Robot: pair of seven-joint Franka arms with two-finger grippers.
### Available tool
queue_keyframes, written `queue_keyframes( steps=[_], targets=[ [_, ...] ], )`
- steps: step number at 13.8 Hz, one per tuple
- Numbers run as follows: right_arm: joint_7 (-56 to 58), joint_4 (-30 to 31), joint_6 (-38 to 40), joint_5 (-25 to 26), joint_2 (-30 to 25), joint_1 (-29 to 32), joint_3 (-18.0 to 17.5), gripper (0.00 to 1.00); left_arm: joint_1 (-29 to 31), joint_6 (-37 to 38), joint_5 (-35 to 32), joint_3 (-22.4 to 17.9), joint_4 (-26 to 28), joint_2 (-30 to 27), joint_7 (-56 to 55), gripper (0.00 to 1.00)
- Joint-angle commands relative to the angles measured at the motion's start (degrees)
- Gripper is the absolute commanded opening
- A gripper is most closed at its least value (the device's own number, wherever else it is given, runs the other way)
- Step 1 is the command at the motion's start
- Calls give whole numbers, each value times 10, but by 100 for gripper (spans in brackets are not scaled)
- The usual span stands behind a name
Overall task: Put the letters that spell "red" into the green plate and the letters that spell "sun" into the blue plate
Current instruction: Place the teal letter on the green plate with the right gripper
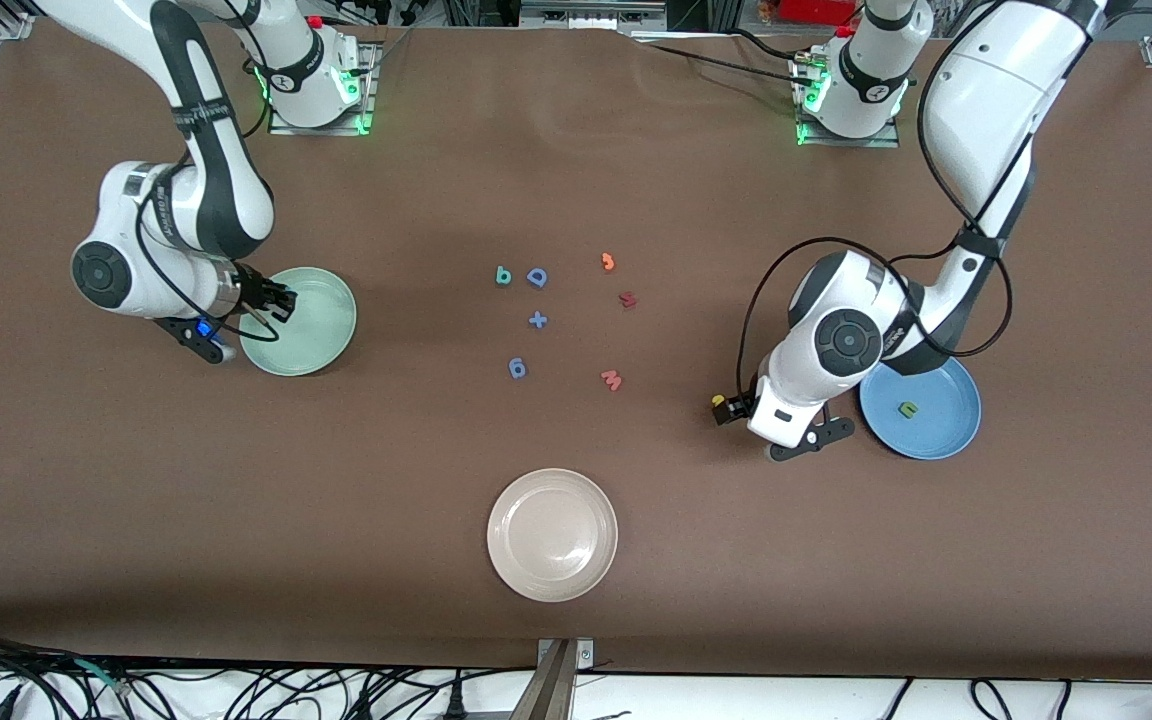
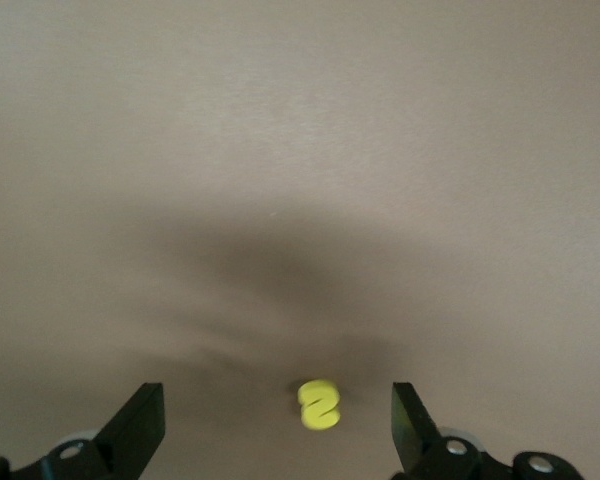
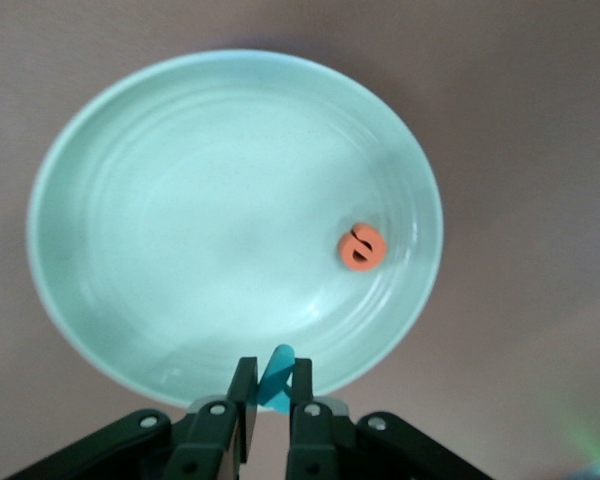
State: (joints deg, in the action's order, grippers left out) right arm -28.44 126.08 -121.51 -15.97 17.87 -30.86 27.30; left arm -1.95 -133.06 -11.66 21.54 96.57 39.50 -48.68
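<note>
right gripper (image 3: 271, 392) over the rim of the green plate (image 3: 180, 200), fingers clamped on a teal letter (image 3: 276, 375); orange "e" (image 3: 361, 246) lies in the plate just ahead of it. left gripper (image 2: 278, 425) low over bare table beside the blue plate (image 1: 941, 425), jaws spread wide, yellow "s" (image 2: 319, 404) on the table between them, not held. green arch letter (image 1: 906, 409) sits in the blue plate.
</note>
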Motion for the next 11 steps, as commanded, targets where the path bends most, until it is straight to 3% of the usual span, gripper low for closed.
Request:
queue_keyframes(
  steps=[1,6,7,9,10,11],
  targets=[
    [17,21,-43,-19,22,-2,-4,0,-11,-55,9,-4,2,25,-4,100],
    [21,29,-78,-38,49,-2,-16,0,-17,-78,9,-4,17,41,-6,100],
    [21,29,-77,-39,49,-2,-16,10,-17,-78,9,-4,24,43,-7,100],
    [22,29,-77,-39,48,-2,-16,66,-17,-74,9,-4,44,40,-14,100],
    [21,29,-76,-39,45,-2,-16,82,-18,-74,9,-4,50,39,-15,100],
    [21,27,-71,-39,41,-2,-16,89,-19,-73,9,-4,51,38,-16,100]
  ],
)
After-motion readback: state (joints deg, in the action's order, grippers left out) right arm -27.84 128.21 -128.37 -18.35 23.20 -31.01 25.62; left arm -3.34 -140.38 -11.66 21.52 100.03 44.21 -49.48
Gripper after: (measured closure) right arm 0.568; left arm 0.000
